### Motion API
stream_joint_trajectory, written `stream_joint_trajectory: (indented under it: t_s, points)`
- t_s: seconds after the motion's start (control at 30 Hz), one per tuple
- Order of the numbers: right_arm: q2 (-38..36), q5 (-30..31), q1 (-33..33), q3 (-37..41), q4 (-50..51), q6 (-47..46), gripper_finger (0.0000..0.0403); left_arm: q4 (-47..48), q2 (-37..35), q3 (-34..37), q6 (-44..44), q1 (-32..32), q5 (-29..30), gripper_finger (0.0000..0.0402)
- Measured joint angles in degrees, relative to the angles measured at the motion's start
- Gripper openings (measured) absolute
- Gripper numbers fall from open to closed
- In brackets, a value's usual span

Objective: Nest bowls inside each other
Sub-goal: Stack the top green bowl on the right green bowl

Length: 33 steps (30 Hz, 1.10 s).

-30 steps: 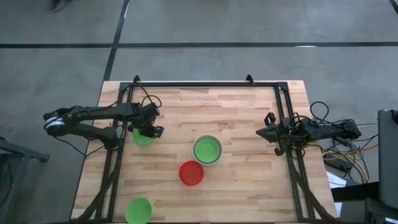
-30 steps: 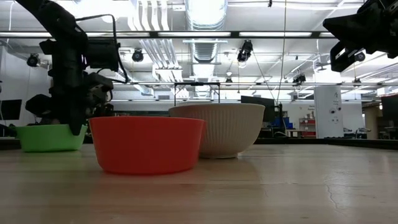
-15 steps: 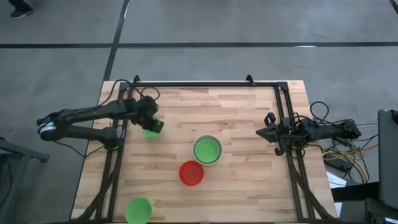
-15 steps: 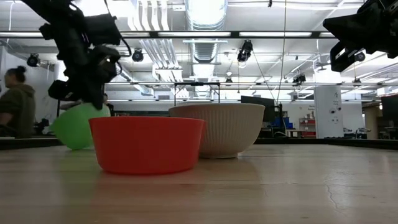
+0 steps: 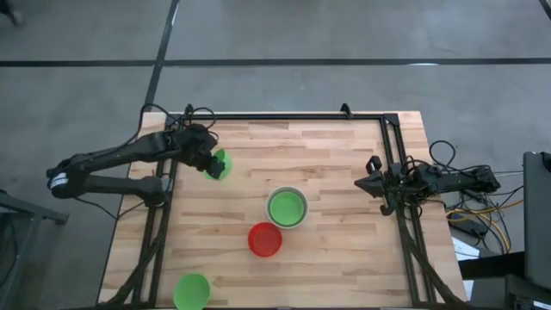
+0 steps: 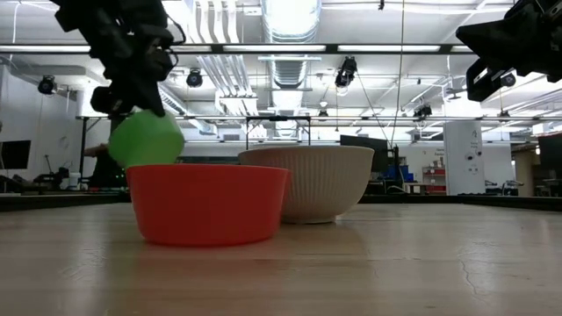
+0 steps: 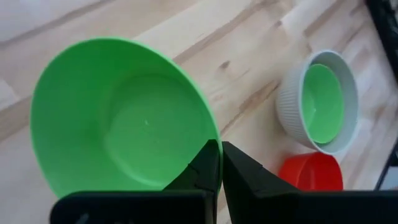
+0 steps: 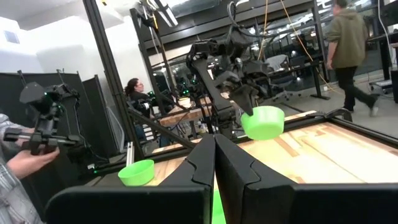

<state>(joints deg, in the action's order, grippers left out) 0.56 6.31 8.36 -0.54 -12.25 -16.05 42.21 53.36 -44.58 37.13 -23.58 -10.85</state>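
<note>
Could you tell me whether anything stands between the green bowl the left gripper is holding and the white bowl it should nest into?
Nothing visible does. The left gripper holds the green bowl above bare table; the white bowl already contains one green bowl, and the red bowl sits beyond, off the path.

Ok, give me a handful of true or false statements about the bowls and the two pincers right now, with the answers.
1. The left pincer grips a green bowl by its rim, lifted off the table. True.
2. The white bowl is empty. False: another green bowl sits inside it.
3. The red bowl is nested in the white bowl. False: it stands alone on the table beside it.
4. A third green bowl sits near the table's front edge. True.
5. The right pincer holds a bowl. False: it is shut on nothing, at the table's right edge.
</note>
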Motion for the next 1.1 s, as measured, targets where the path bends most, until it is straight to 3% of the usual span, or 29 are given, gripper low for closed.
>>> stream_joint_trajectory:
  t_s: [0.57, 1.1]
  points:
    - [0.0, 0.0, 0.0, 0.0, 0.0, 0.0, 0.0008, -2.9, 0.0, -7.3, -9.6, 11.2, 6.9, 0.0016]
    - [0.0, 0.0, 0.0, 0.0, 0.0, 0.0, 0.0008, -5.8, 1.0, -7.9, -14.8, 20.4, 3.9, 0.0016]
